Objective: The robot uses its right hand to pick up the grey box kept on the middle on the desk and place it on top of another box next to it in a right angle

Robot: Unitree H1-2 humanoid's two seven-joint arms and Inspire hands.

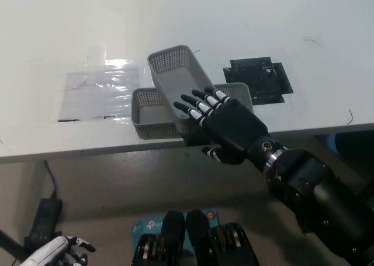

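Observation:
A grey perforated box (173,74) lies slantwise across a second grey box (147,110) that sits near the desk's front edge. Its far end points up and to the left. My black right hand (219,123) comes in from the lower right. Its fingers (198,105) are stretched out and spread flat over the near end of the upper box. The thumb hangs apart below the desk edge, so the hand looks open. My white left hand (61,249) rests low at the bottom left, below the desk, holding nothing.
A black mat (258,79) lies just right of the boxes and a clear plastic sheet (99,92) to their left. The white desk (245,20) ends at its front edge close behind my hand. A power adapter (44,216) sits on the floor.

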